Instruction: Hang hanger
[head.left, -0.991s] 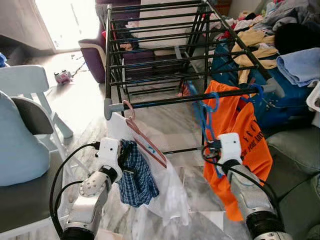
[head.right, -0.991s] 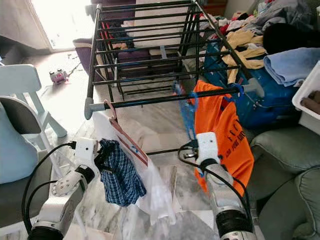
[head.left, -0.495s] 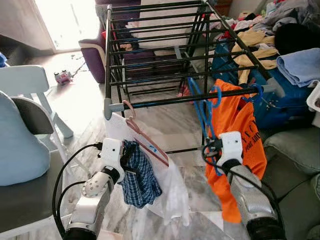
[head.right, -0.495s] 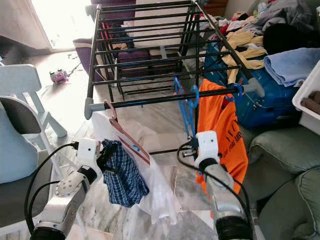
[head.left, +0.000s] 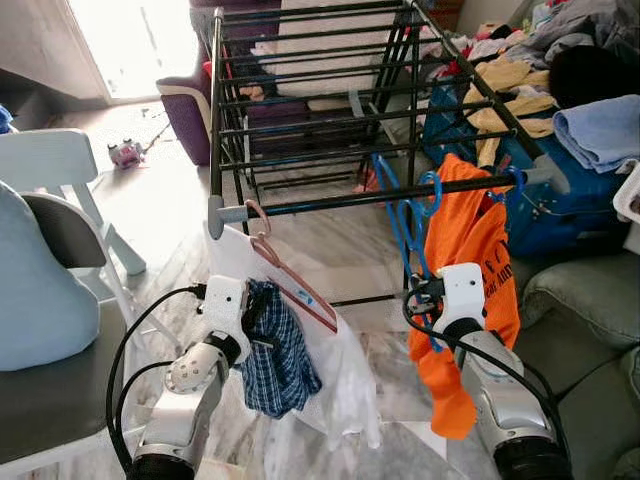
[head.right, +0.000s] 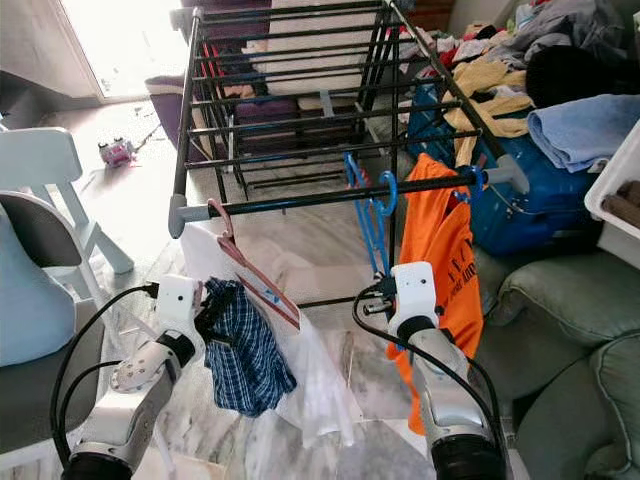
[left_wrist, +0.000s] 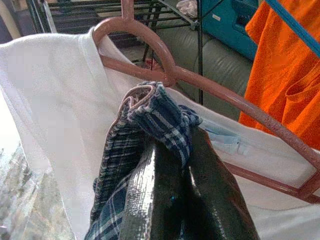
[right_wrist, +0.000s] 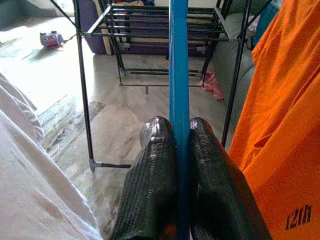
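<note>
held up at the black metal drying rack (head.left: 300, 110) is a thin blue plastic hanger (head.left: 405, 225), its hook free of the rack's front rail and its flat, smooth bar running straight down between the jaws of the right gripper (right_wrist: 181, 150). those jaws are clamped on the bar from both sides, their black pads finely ribbed, with the hook well above them. just beside the jaws, on the outer side, an orange t-shirt (head.left: 465, 270) with dark lettering drapes in soft folds off the same rail.

the left gripper (left_wrist: 170, 165) has its glossy black jaws pinched together on a crumpled blue plaid cloth (head.left: 278, 350), a woven check with a hemmed edge bunched over the fingertips. just past those jaws hangs a pink hanger (head.left: 290, 275) of rounded tube, hooked on the rail near its grey end cap, carrying a thin white garment (head.left: 345, 385) that falls limp toward the marbled floor (head.left: 180, 230).
</note>
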